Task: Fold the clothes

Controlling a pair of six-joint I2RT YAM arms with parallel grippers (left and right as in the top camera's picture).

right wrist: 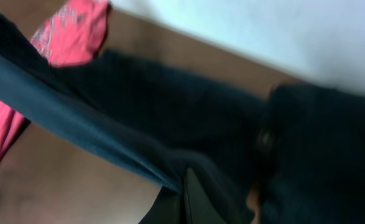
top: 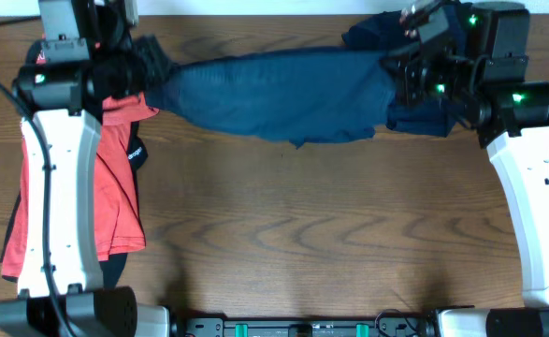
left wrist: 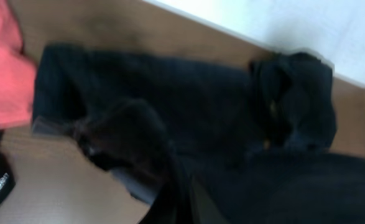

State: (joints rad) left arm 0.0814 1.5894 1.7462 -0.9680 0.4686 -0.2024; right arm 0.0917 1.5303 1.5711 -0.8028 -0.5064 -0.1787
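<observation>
Dark navy shorts (top: 279, 94) hang stretched between my two grippers above the far part of the table. My left gripper (top: 151, 67) is shut on the shorts' left end, and my right gripper (top: 397, 77) is shut on the right end. In the left wrist view the navy fabric (left wrist: 188, 118) fills the frame around my fingers (left wrist: 182, 202). In the right wrist view a taut fabric edge (right wrist: 95, 134) runs to my fingers (right wrist: 191, 199). More navy pieces (top: 424, 117) lie bunched under my right arm.
A red-orange garment (top: 115, 187) lies on a black piece (top: 136, 154) along the left side under my left arm; it also shows in the left wrist view (left wrist: 2, 68) and the right wrist view (right wrist: 70, 31). The wooden table (top: 302, 234) spreads toward the front.
</observation>
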